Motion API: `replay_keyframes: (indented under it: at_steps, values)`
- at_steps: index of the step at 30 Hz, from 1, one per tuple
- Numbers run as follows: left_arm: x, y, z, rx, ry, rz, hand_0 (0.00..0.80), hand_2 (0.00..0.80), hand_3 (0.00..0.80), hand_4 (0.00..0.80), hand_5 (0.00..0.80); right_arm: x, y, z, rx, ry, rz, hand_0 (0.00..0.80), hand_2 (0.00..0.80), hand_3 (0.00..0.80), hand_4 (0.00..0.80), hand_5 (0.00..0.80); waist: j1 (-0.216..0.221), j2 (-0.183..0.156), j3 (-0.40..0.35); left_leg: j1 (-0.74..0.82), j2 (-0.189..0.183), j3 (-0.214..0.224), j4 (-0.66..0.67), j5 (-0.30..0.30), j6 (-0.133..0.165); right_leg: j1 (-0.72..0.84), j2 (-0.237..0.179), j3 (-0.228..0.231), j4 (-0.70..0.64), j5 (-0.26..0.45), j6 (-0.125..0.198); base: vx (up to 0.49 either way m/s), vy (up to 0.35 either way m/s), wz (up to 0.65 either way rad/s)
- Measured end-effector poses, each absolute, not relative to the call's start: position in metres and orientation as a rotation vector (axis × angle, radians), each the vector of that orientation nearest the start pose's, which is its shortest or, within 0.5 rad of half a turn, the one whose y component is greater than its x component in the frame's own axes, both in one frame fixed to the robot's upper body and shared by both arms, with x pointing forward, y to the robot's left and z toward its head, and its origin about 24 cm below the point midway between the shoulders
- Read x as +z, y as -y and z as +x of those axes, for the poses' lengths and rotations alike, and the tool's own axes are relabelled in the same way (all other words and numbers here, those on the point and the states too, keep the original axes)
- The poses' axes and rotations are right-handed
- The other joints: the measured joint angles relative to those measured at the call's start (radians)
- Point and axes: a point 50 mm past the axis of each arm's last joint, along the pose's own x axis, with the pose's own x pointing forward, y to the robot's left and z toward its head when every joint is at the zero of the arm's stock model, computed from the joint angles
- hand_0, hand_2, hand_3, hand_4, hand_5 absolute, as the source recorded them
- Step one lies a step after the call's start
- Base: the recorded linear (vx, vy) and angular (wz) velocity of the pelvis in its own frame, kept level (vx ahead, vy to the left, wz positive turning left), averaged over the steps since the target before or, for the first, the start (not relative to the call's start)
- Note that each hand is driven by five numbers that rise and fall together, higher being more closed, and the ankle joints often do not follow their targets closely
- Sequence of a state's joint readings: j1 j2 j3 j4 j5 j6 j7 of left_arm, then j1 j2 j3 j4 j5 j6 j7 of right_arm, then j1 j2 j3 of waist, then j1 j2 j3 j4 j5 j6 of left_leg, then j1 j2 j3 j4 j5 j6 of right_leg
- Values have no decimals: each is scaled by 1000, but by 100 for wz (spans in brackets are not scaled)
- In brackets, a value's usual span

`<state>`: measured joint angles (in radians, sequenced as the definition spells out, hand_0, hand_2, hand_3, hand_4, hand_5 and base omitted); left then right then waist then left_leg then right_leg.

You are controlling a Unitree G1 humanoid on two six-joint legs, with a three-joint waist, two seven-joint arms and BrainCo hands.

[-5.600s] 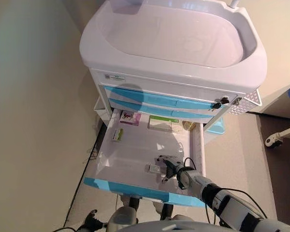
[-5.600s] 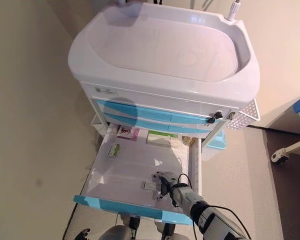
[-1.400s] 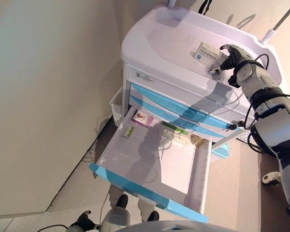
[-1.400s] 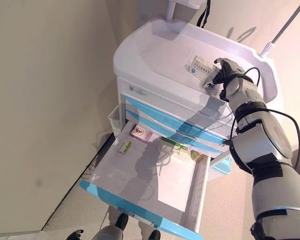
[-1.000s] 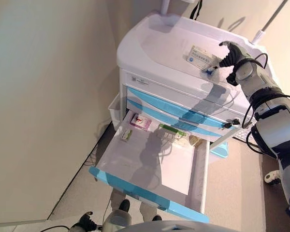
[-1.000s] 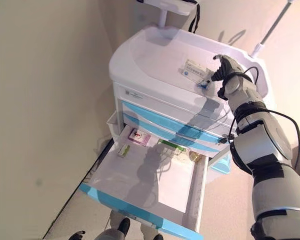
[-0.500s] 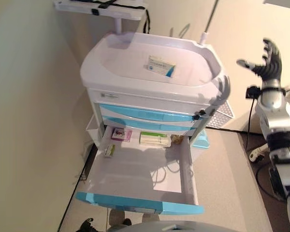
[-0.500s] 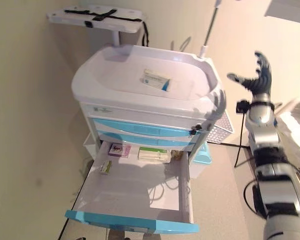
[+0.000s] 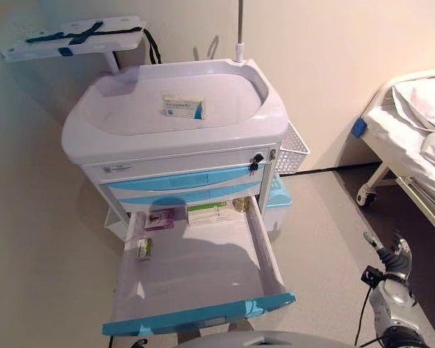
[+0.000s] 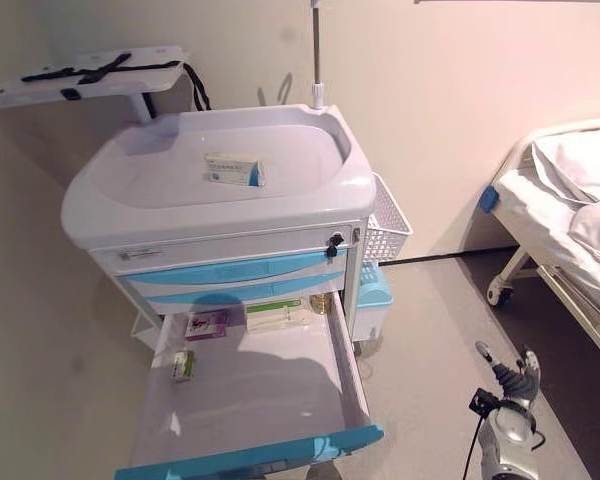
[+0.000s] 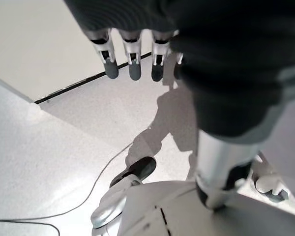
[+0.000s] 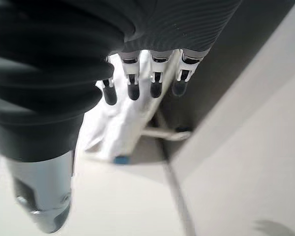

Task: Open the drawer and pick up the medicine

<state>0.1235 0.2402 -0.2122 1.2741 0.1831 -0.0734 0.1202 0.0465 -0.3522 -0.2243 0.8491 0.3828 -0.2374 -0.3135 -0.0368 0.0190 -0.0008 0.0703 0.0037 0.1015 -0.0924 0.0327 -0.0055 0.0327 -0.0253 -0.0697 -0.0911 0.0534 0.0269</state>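
white medicine box (image 9: pixel 183 106) lies on cart top (image 9: pixel 94 134), long axis crosswise; drawer (image 9: pixel 196 257) open. right hand (image 9: pixel 396 255) nearer, low at cart's right, fingers released, empty. left hand (image 11: pixel 132 54) released too.

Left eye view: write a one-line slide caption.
Medicine box lies on the cart top; bottom drawer open; right hand lowered, empty.
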Motion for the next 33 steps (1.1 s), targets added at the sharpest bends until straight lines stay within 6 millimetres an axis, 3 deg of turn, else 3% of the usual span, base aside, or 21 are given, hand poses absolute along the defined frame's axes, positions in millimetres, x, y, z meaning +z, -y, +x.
replay_keyframes:
  at_steps: [5, 9, 12, 18, 27, 33]
  values:
    - [-169, -235, 33, -65, -1315, 546, 0, 0, 0, 0, 0, -130, 303, 90, -694, -917, -84, 0, 0, 0, 0, 0, -3, 4, 5, 4, 4, 6, 4, -4, -4, 0, 4, 7, 1, 0, -1, -7, -7, -5]
    - [-169, -235, 33, -66, -1316, 546, 0, 0, 0, 0, 0, -145, 296, 53, -623, -1109, -125, 0, 0, 0, 0, 0, -3, 5, 10, 5, 5, 6, 4, -6, -5, 0, 5, 5, 1, -2, -3, 19, -35, -1]
    - [-169, -235, 32, -66, -1320, 547, 0, 0, 0, 0, 0, -149, 293, 43, -572, -1172, -149, 0, 0, 0, 0, 0, -3, 3, 12, 5, 6, 5, 4, -6, -5, 1, 6, 5, 1, -2, -5, 0, 0, 0]
    - [-169, -237, 33, -64, -1320, 550, 0, 0, 0, 0, 0, -152, 285, 46, -504, -1189, -163, 0, 0, 0, 0, 0, -2, -6, 18, 7, 6, 2, 4, -6, -5, 4, 6, 3, 1, -3, -6, 0, 0, 0]
    - [-167, -239, 37, -67, -1306, 556, 0, 0, 0, 0, 0, -160, 259, 53, -195, -1225, -323, 0, 0, 0, 0, 0, -1, -17, 58, 7, 3, -25, 5, -5, -4, 18, 3, -23, 3, -10, -15, -29, 2, 9]
    - [-163, -237, 70, -105, -1204, 599, 0, 0, 0, 0, 0, -156, 254, 82, -106, -1154, -388, 0, 0, 0, 0, 0, 0, 4, 158, -58, -2, -44, 50, -2, -1, -47, -5, -32, 69, -25, -15, -131, 32, 8]
